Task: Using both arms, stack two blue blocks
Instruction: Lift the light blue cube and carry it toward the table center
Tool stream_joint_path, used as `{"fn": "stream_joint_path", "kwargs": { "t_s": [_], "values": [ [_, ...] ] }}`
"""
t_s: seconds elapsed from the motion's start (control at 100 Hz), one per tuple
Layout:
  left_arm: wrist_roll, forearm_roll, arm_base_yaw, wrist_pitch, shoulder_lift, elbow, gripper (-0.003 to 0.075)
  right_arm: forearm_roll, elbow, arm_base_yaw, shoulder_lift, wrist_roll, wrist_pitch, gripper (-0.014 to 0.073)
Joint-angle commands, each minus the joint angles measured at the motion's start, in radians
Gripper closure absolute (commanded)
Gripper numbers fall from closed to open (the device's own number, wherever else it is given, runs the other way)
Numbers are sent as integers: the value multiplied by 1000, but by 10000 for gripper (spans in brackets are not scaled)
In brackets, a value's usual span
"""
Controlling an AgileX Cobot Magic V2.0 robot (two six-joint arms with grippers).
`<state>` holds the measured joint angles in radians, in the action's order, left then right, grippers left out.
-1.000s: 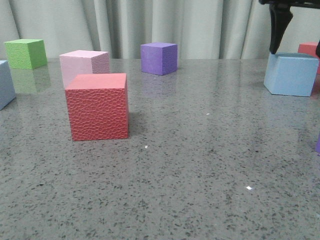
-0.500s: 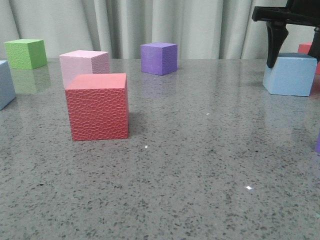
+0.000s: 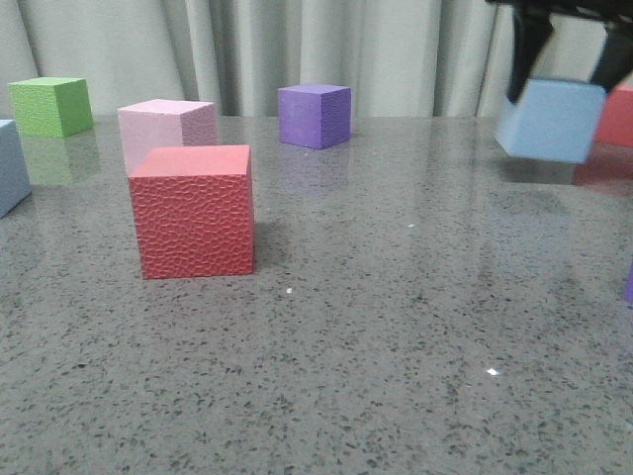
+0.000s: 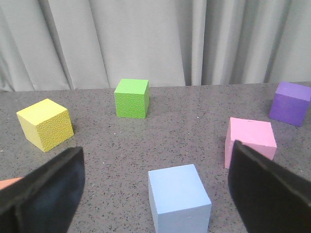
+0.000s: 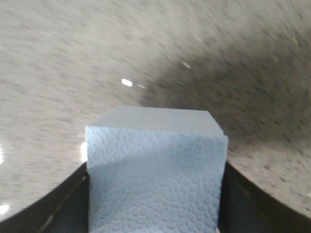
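One blue block [image 3: 550,119] hangs tilted just above the table at the far right, and my right gripper [image 3: 559,91] is shut on it. In the right wrist view that block [image 5: 155,165] fills the space between the dark fingers [image 5: 68,204] of the right gripper [image 5: 154,194]. The other blue block [image 3: 10,163] rests on the table at the left edge. In the left wrist view this block [image 4: 179,201] sits between the wide-apart fingers [image 4: 43,194] of my open left gripper [image 4: 155,164], which touches nothing. The left gripper is out of the front view.
A textured red cube [image 3: 193,210] stands mid-left with a pink cube [image 3: 166,124] behind it. A green cube [image 3: 51,106] and a purple cube [image 3: 315,115] sit near the curtain. Another red cube [image 3: 618,114] is behind the held block. A yellow cube [image 4: 45,124] lies near the left arm.
The right gripper came down around the blue block, shut on it and lifted it off the table, shifting it slightly left and tilting it. The other cubes have not moved.
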<state>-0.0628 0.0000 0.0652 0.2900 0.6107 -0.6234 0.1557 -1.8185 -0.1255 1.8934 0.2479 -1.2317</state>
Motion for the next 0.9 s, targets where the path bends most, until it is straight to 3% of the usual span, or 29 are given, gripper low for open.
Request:
{"fn": "stream_joint_path", "kwargs": {
  "t_s": [0.0, 0.51, 0.89],
  "values": [
    [-6, -9, -1, -80, 5, -37, 134, 30, -86, -32, -54, -1, -39, 255],
    [-6, -9, -1, -80, 5, -37, 134, 28, -140, -327, 9, 183, 81, 255],
    [-6, -9, -1, -80, 5, -37, 134, 40, -139, -362, 86, 222, 99, 255]
  ]
}}
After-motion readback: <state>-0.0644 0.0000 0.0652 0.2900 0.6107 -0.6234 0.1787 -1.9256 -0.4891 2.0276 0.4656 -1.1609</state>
